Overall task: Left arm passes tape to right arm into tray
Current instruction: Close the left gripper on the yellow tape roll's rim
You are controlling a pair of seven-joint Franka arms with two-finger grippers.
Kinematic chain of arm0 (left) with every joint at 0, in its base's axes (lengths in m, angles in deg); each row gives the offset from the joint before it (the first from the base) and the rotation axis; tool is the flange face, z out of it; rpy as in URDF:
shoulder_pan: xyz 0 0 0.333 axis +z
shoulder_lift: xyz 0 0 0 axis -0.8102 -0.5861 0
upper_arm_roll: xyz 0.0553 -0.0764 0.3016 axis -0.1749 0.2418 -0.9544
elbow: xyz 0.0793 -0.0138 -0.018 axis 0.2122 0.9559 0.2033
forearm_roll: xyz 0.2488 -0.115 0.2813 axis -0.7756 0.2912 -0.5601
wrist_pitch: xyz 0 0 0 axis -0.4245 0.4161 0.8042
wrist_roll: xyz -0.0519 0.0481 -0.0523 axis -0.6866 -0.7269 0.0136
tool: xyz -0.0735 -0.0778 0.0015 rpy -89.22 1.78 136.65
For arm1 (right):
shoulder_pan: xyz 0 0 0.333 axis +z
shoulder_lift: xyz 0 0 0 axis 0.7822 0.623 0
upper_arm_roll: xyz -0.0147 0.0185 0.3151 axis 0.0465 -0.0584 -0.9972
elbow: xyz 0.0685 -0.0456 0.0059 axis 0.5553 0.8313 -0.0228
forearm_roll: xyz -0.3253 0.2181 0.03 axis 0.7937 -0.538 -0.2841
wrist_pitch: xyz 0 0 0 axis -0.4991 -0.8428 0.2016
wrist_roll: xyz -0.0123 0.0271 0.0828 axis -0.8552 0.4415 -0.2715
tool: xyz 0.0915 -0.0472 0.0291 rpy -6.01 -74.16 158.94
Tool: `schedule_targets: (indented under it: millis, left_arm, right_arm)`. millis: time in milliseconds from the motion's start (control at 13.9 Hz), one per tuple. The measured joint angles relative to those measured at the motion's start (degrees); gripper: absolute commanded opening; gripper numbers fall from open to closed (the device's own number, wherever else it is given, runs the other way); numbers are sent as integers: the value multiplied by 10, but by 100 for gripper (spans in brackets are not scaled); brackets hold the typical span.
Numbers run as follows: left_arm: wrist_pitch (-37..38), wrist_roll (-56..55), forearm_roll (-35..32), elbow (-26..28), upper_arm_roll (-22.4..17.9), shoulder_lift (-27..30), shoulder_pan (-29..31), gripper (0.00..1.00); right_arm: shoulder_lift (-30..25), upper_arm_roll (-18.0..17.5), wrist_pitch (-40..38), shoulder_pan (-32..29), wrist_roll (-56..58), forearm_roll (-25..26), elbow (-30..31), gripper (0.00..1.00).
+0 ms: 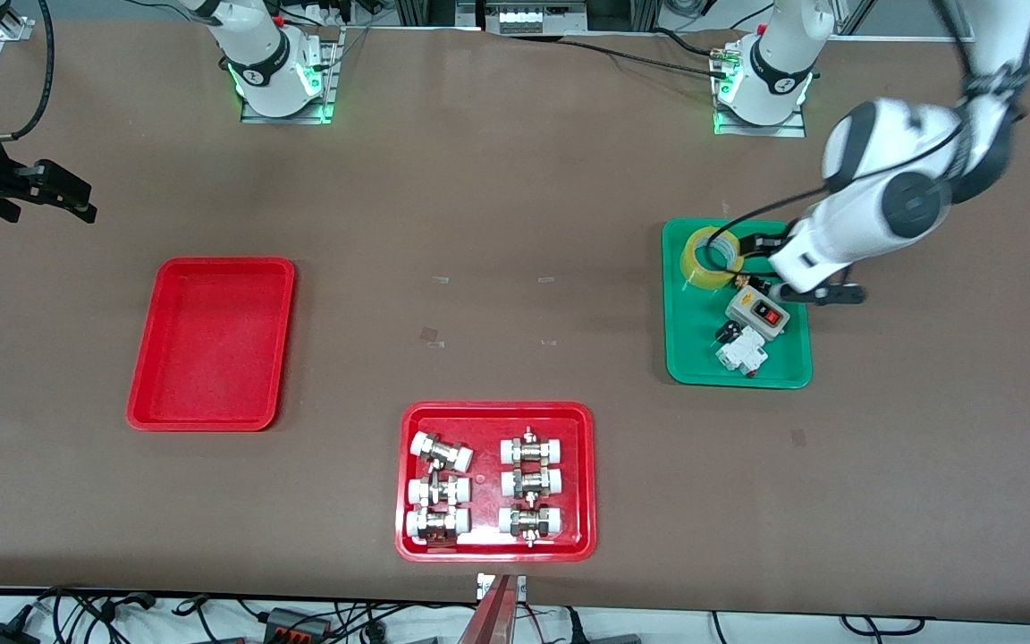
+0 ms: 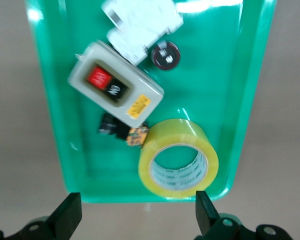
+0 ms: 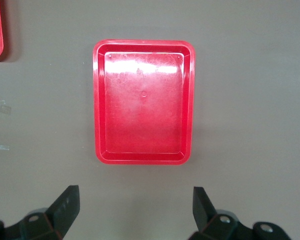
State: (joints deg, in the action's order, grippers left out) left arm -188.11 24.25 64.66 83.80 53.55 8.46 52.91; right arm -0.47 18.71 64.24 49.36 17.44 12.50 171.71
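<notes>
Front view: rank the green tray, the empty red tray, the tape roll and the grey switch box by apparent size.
1. Empty red tray and green tray: look alike, not ranked.
2. Tape roll.
3. Grey switch box.

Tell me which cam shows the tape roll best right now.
Left wrist view: the tape lies flat in the green tray, whole roll and core visible, with the open left gripper hovering over the tray's edge. In the front view the tape is smaller and partly covered by the arm. The right wrist view doesn't show it.
</notes>
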Motion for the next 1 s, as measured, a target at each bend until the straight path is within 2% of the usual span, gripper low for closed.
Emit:
schedule_targets:
  millis: [215, 287, 430, 573, 717, 932, 1004]
  left_arm:
    - [-46, -5, 0, 27, 4, -45, -2, 100]
    - [-55, -5, 0, 36, 4, -52, -1, 97]
    - [-62, -5, 0, 47, 3, -61, -1, 78]
    - [-62, -6, 0, 52, 3, -66, -1, 53]
    - [-62, -6, 0, 59, 3, -69, 0, 34]
    - [-63, -7, 0, 61, 2, -76, 0, 18]
    - [-66, -8, 0, 61, 2, -76, 0, 16]
  right_arm:
    - [0, 0, 1, 0, 0, 0, 0, 100]
    - [0, 0, 1, 0, 0, 0, -1, 100]
    - [0, 0, 1, 0, 0, 0, -1, 100]
    - [0, 1, 1, 0, 0, 0, -1, 100]
    - [2, 2, 1, -1, 0, 0, -1, 100]
    - [4, 2, 1, -1, 0, 0, -1, 100]
    - [5, 2, 1, -1, 0, 0, -1, 100]
